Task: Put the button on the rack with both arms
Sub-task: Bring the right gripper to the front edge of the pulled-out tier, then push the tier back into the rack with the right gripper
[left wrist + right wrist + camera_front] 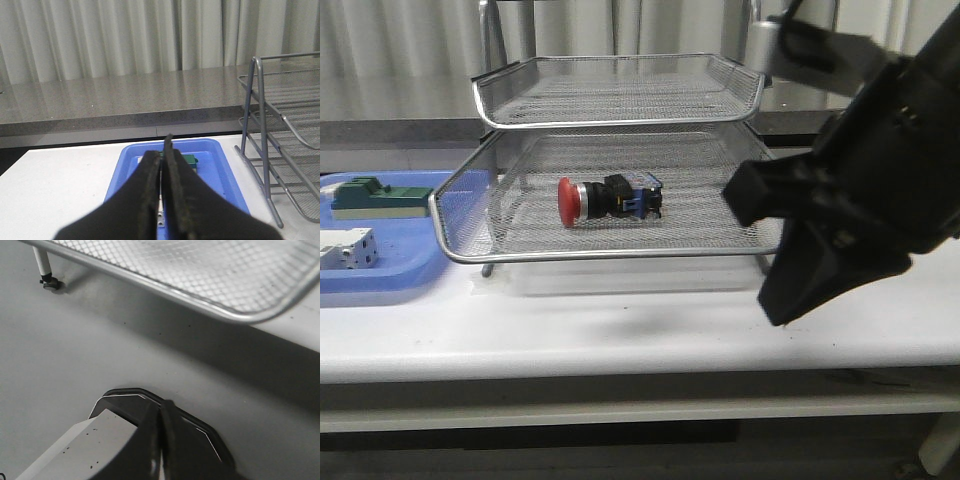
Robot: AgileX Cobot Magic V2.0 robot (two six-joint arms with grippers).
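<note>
Both arms' fingers point(162, 165) point(160, 412) pressed together, nothing between.

One red-capped push-button with black-and-blue body point(610, 198). One silver wire-mesh rack point(620, 255), two tiers visible. One flat blue plastic tray point(380, 280). One green block point(380, 197). One white boxy switch point(347, 248). One white bench point(570, 330). Two black claws: left point(162, 150), right point(160, 415).

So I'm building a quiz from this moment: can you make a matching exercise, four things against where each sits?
Things:
1. button
2. green block
3. right gripper
4. left gripper

Places:
A. held up short of the blue tray
B. on the blue tray
C. lying in a lower tier of the rack
D. in front of the rack, over the table

Pairs: 1-C, 2-B, 3-D, 4-A
</note>
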